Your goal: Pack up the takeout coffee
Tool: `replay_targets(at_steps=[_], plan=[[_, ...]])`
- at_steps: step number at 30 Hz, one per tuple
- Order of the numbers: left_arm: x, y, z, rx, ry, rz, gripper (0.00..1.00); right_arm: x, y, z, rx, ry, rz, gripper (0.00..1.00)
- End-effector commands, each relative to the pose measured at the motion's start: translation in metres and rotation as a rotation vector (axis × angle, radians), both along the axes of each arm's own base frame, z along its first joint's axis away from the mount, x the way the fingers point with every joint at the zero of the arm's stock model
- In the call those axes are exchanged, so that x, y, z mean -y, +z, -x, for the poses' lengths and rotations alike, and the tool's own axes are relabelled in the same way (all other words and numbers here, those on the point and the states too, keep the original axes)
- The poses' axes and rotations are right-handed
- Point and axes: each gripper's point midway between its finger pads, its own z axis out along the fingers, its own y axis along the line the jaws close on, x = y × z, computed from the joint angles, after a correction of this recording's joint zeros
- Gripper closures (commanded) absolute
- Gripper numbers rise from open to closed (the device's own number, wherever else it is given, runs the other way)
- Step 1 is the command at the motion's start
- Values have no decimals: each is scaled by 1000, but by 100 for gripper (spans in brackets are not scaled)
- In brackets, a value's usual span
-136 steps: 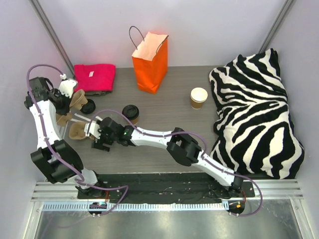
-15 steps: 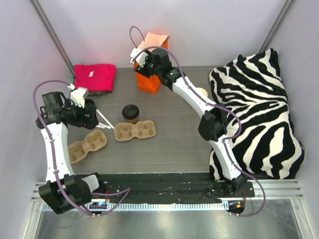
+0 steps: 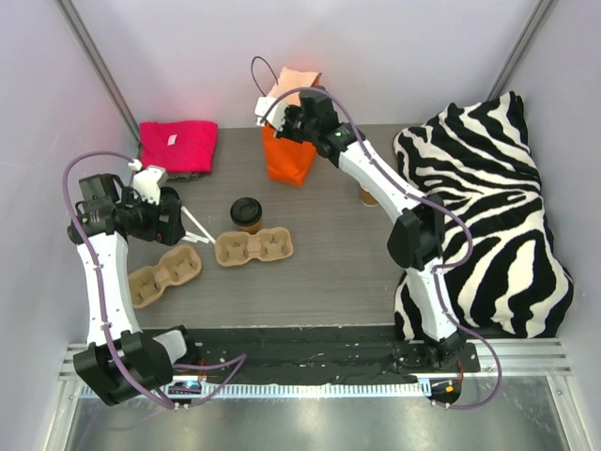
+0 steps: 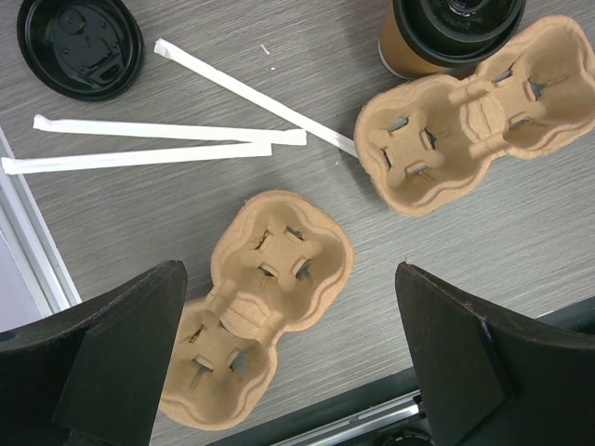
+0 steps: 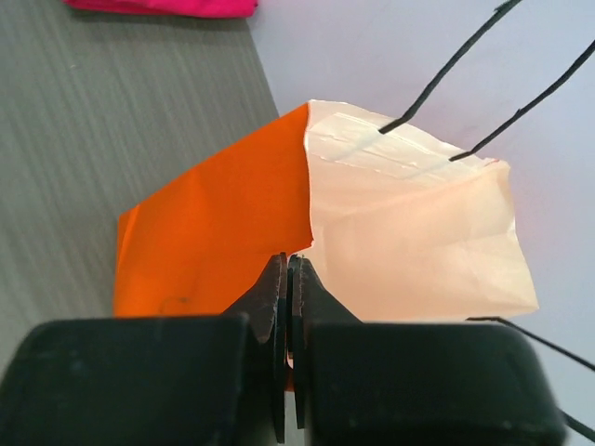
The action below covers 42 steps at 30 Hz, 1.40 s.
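one lidded takeout coffee (image 3: 246, 213) stands upright near the middle of the desk (image 3: 329, 282). it is not yet in anything, and neither gripper touches it. just beside it on the near side lies a moulded cup tray (image 3: 254, 247) with empty wells, and a second cup tray (image 3: 164, 275) lies toward the left edge. the left wrist view also shows three wrapped straws (image 4: 167, 127) and a loose black lid (image 4: 79, 46) on the desk by the trays. the left gripper (image 3: 192, 231) hangs above the trays, jaws spread wide and holding nothing. the orange bag (image 3: 291, 155) stands at the back edge. the right gripper (image 5: 290, 265) is clamped tight on the rim of its mouth, pinching the paper. another cup (image 3: 369, 195) shows only partly behind the right arm, so its top cannot be told. a pink cloth (image 3: 178, 146) lies at the back left corner and a zebra cushion (image 3: 488, 225) along the right edge. by my reading the packing has barely begun. the bag is gripped, perhaps to open it, but moving the coffee and loading the bag are both left to do.
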Motion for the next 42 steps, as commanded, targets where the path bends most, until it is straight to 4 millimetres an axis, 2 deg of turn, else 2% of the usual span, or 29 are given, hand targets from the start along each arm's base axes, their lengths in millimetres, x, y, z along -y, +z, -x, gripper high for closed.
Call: replay_targets(at_steps=[1, 2, 3, 4, 5, 6, 7, 8, 10, 11, 15, 16, 17, 18, 20, 22, 23, 25, 26, 27, 30, 31, 33, 35, 37, 39, 40, 41, 42], plan=[[10, 18, -3, 64, -38, 28, 0, 21, 111, 67, 105, 130, -55, 99], [14, 18, -2, 58, -49, 38, 0, 25, 102, 76, 79, 147, -33, 99], [15, 17, -2, 50, -53, 42, 0, 30, 107, 87, 75, 159, -26, 99], [18, 15, -2, 42, -66, 49, 0, 39, 120, 107, 76, 185, -26, 99], [22, 15, -2, 40, -81, 51, 0, 43, 107, 117, 39, 197, -4, 99], [24, 14, -2, 37, -93, 52, 0, 48, 104, 127, 23, 208, 6, 99], [26, 14, -2, 37, -107, 53, 1, 58, 118, 147, 33, 221, -3, 99], [32, 15, -2, 42, -142, 42, 0, 60, 96, 158, -18, 236, 21, 99], [39, 15, -1, 41, -182, 35, 0, 67, 88, 180, -48, 241, 25, 99], [46, 15, -1, 45, -224, 28, 0, 71, 80, 200, -68, 249, 29, 99], [59, 12, -1, 44, -285, 16, 0, 84, 65, 251, -94, 255, 40, 99], [60, 10, -1, 38, -293, 16, 0, 87, 61, 260, -94, 254, 52, 99], [63, 8, 0, 25, -301, 18, 0, 91, 45, 269, -119, 246, 73, 99], [62, 4, 0, 8, -283, 15, 0, 95, 50, 280, -96, 226, 75, 99], [61, -10, 2, -35, -221, 37, 0, 101, 37, 290, -116, 203, 88, 99], [58, -14, 1, -35, -98, 77, 0, 107, 39, 302, -129, 176, 61, 99], [60, -26, 2, -43, -63, 103, 0, 108, 32, 307, -147, 170, 62, 99], [64, -26, 5, -42, 50, 184, 0, 111, 31, 317, -166, 148, 38, 99], [65, -28, 3, -35, 81, 210, 0, 113, 22, 321, -182, 143, 49, 99], [68, -34, 6, -54, 113, 244, 0, 114, 21, 323, -185, 138, 45, 98], [72, -44, 6, -96, 244, 349, 0, 116, 22, 335, -191, 138, 27, 82], [66, -47, 4, -90, 294, 337, 0, 118, 23, 339, -203, 136, 17, 66], [65, -49, -1, -91, 362, 375, 0, 117, 28, 345, -220, 149, 5, 45], [63, -59, -6, -129, 420, 403, 1, 116, 42, 349, -224, 157, -23, 34], [66, -73, -6, -190, 437, 417, 5, 117, 55, 352, -225, 161, -47, 27], [73, -79, -5, -229, 442, 464, 14, 116, 68, 353, -226, 159, -79, 21], [84, -75, -6, -235, 395, 522, 18, 116, 85, 353, -222, 149, -126, 20], [88, -74, -6, -237, 395, 550, 23, 115, 91, 349, -221, 127, -142, 18], [89, -74, -6, -238, 402, 567, 25, 115, 113, 348, -198, 119, -186, 17]])
